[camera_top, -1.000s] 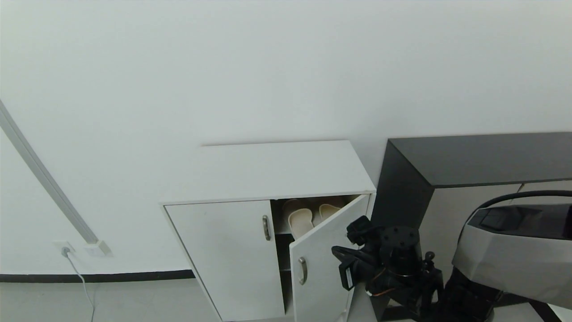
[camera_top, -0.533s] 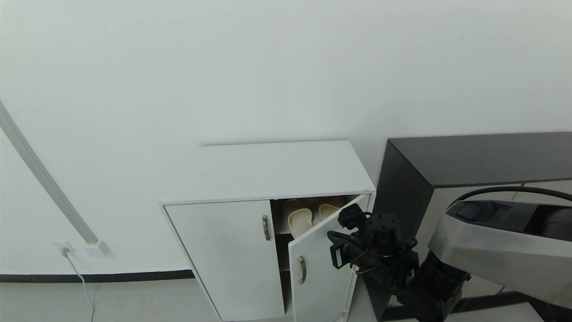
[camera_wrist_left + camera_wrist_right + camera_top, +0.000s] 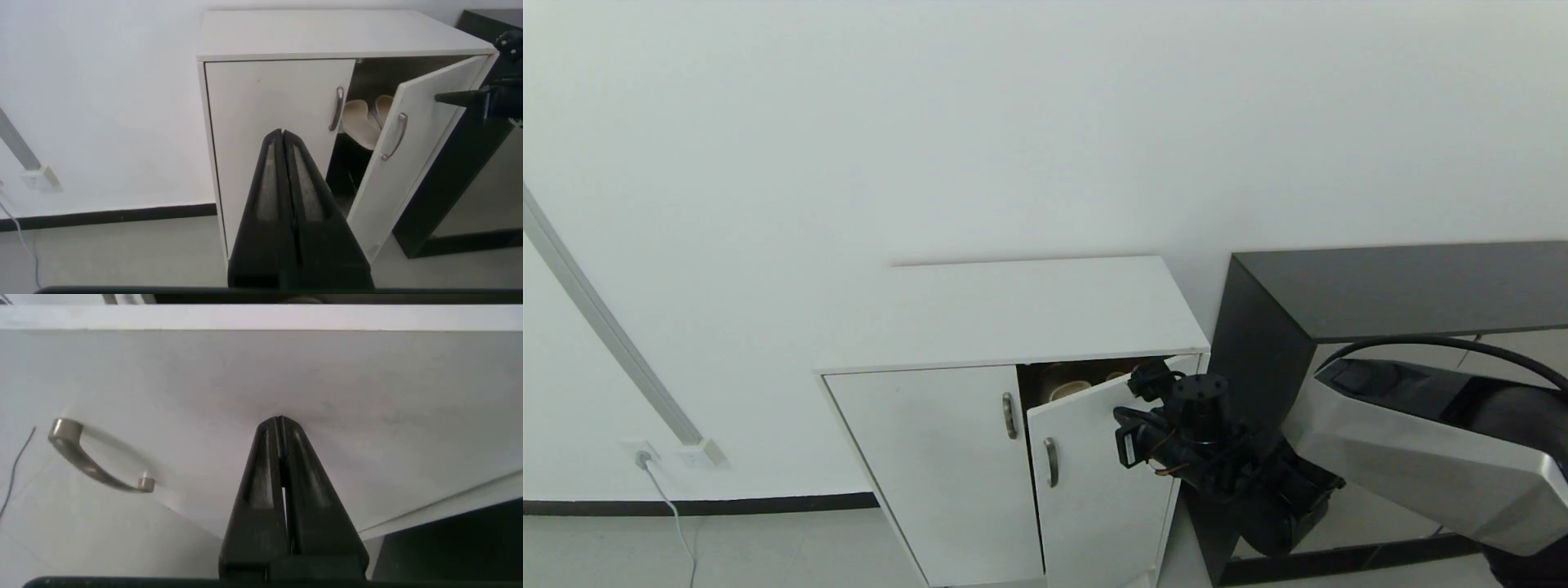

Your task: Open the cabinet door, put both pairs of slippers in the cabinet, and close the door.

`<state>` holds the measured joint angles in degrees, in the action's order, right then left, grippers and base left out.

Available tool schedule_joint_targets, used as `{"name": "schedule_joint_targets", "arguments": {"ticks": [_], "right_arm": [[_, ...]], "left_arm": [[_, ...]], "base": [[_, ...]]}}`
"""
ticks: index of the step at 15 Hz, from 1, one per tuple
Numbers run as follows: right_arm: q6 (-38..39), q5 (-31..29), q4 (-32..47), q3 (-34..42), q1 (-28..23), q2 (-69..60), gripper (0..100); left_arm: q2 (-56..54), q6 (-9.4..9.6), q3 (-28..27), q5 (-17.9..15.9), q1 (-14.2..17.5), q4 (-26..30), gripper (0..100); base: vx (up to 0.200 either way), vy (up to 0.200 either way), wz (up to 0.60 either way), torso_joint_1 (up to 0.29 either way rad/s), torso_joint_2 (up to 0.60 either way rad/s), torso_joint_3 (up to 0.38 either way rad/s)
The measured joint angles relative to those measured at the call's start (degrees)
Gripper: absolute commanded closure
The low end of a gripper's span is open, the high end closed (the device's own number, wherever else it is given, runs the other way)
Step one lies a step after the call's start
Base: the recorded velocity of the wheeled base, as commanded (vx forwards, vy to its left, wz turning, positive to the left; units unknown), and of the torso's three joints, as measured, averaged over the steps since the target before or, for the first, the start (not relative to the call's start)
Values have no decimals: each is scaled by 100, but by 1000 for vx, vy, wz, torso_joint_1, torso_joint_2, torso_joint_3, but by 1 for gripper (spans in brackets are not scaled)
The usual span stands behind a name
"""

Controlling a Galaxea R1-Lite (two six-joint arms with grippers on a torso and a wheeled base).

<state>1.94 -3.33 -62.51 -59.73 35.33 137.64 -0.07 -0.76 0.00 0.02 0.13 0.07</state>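
White-walled room. Your left tool [image 3: 282,135] pressed together, well apart from cabinet [image 3: 1029,310]. Your right tool [image 3: 282,425] pressed together, tips against right door [image 3: 1094,482], door slightly ajar. Slippers [image 3: 356,122] inside, upper shelf.

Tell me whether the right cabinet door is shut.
Ajar, not shut. The right door angles out from the cabinet front, leaving a gap where slippers show inside. The closed right hand is at its face.
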Motion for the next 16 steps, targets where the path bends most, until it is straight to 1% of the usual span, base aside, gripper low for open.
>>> {"name": "schedule_joint_targets", "arguments": {"ticks": [2, 6, 11, 16], "right_arm": [[0, 2, 427, -368, -102, 89, 100], [-2, 7, 833, -851, -188, 157, 100], [0, 2, 1002, -1143, -272, 172, 100], [0, 0, 1015, -1220, -361, 174, 100]], "left_arm": [[0, 0, 0, -2, 0, 2, 100], [0, 0, 0, -2, 7, 0, 100], [0, -2, 0, -2, 2, 0, 100], [0, -2, 0, -2, 2, 0, 100]], "base": [[0, 0, 0, 0, 0, 0], [0, 0, 0, 0, 0, 0], [0, 0, 0, 0, 0, 0], [0, 0, 0, 0, 0, 0]]}}
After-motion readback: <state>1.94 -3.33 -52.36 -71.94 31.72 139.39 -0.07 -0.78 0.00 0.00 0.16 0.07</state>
